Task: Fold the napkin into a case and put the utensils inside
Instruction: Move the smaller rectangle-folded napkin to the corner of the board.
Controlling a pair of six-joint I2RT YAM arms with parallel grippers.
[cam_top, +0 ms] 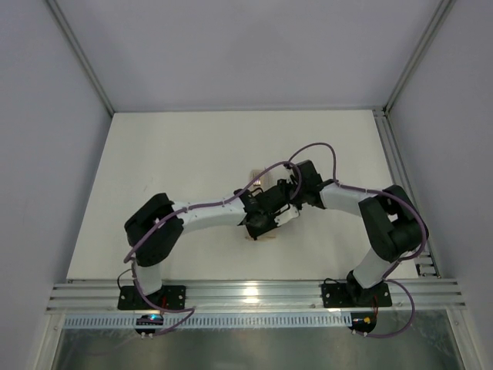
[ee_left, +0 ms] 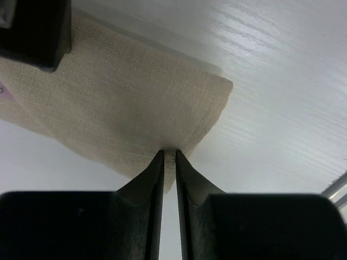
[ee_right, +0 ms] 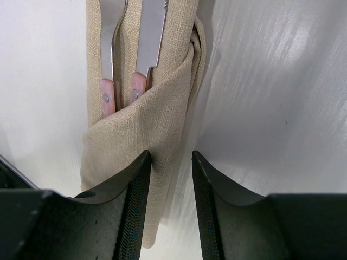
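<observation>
The beige napkin (ee_right: 157, 114) lies folded into a narrow case around the utensils. A fork (ee_right: 111, 49) and a knife (ee_right: 150, 32), both with pinkish handles, stick out of its open end. My right gripper (ee_right: 171, 154) is open astride the case's right edge, its left finger against the cloth and a gap on the right. In the left wrist view the napkin (ee_left: 124, 103) is a flat fold, and my left gripper (ee_left: 169, 153) is shut on its near edge. From above, both grippers (cam_top: 266, 210) meet over the napkin (cam_top: 259, 233) and hide most of it.
The right gripper's dark body (ee_left: 35, 30) sits on the cloth at the upper left of the left wrist view. Purple cables (cam_top: 308, 150) loop over both arms. A metal rail (cam_top: 254, 293) runs along the table's near edge, another (cam_top: 393, 154) along the right side.
</observation>
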